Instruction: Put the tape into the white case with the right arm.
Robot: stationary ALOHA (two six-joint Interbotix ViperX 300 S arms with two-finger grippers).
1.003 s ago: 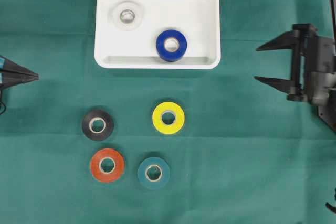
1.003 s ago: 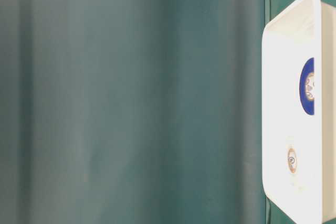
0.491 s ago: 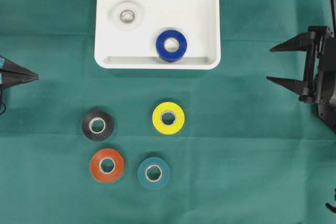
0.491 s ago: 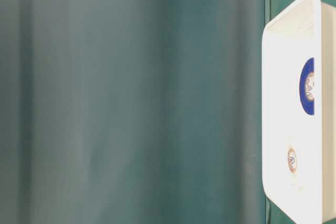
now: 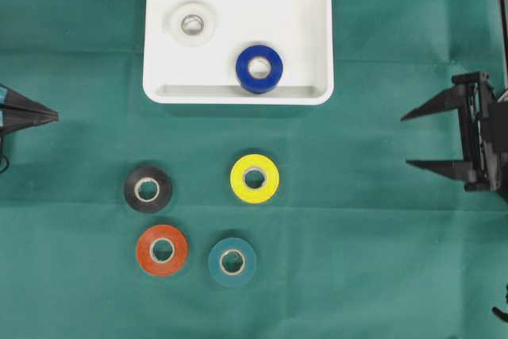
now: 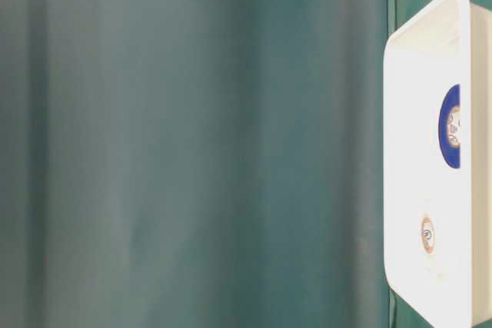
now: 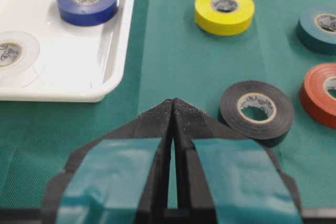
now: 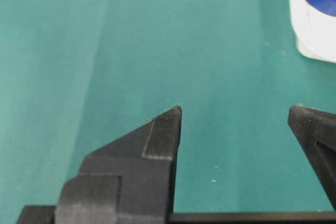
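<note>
- done: a blue roll and a white roll lie in the case.
- left: yellow, black, red and teal rolls at 6 o'clock of it.
- right gripper, at 3 o'clock of yellow, well apart: jaws wide, empty.
- left gripper: jaws closed, empty.

The desk is covered entirely by a dark green cloth, in which faint fold creases are seen. Even, diffuse light is cast from above. A blurred green backdrop is shown in the table-level view.
</note>
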